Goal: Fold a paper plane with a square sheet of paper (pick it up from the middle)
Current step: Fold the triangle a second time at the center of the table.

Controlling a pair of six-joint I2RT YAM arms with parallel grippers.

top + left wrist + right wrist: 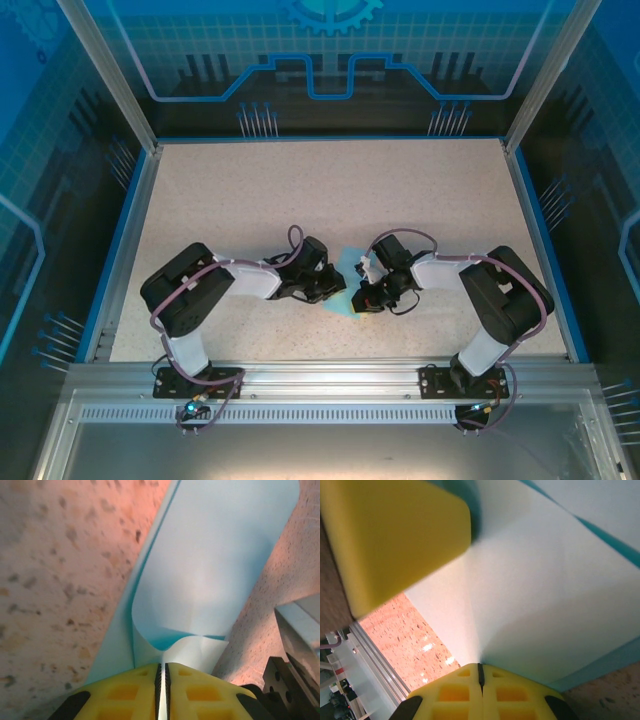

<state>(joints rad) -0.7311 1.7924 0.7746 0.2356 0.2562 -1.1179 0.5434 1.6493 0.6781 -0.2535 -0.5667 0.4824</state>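
Thin matt paper [210, 570], speckled smooth table [50, 580]

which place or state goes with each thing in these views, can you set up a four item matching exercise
1 thin light-blue paper sheet
2 left arm's yellow jaws
3 speckled beige table top
4 black base of the left arm

a bolted at the near-left edge
b slightly open at the sheet's edge
c curled, between both arms
d framed by a blue rim

Pairs: 1-c, 2-b, 3-d, 4-a
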